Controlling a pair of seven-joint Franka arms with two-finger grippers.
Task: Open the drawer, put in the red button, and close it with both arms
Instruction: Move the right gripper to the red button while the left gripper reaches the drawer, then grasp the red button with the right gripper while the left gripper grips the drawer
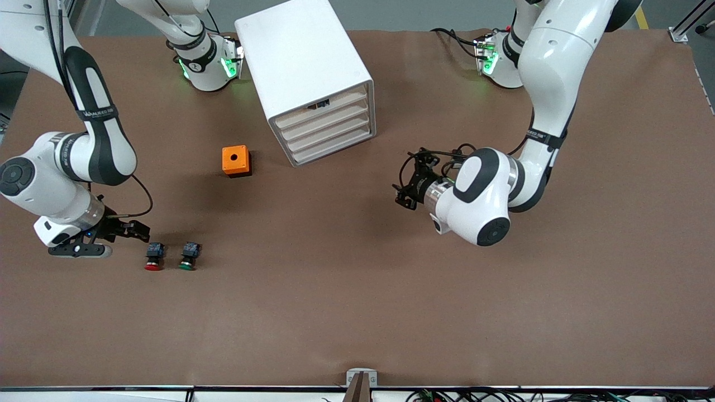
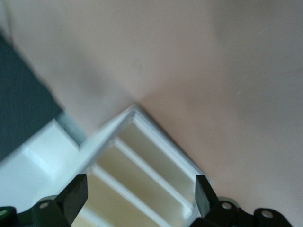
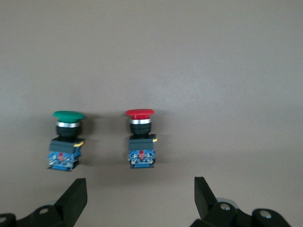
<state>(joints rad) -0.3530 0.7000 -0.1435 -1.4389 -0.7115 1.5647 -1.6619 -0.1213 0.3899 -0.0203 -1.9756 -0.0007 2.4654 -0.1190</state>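
Note:
The white cabinet (image 1: 304, 67) stands at the middle of the table near the robots' bases, its four drawers all pushed in; the drawer (image 1: 328, 120) is second from the top. The red button (image 1: 154, 257) lies on the brown table toward the right arm's end, cap facing the front camera. My right gripper (image 1: 141, 231) is open just beside it; in the right wrist view the red button (image 3: 141, 139) sits ahead of the open gripper (image 3: 139, 198). My left gripper (image 1: 404, 181) hovers open, apart from the cabinet and facing its drawer fronts (image 2: 142, 165).
A green-capped button (image 1: 188, 256) lies right beside the red one, on the side away from my right gripper. An orange box (image 1: 236, 161) with a round hole sits between the buttons and the cabinet.

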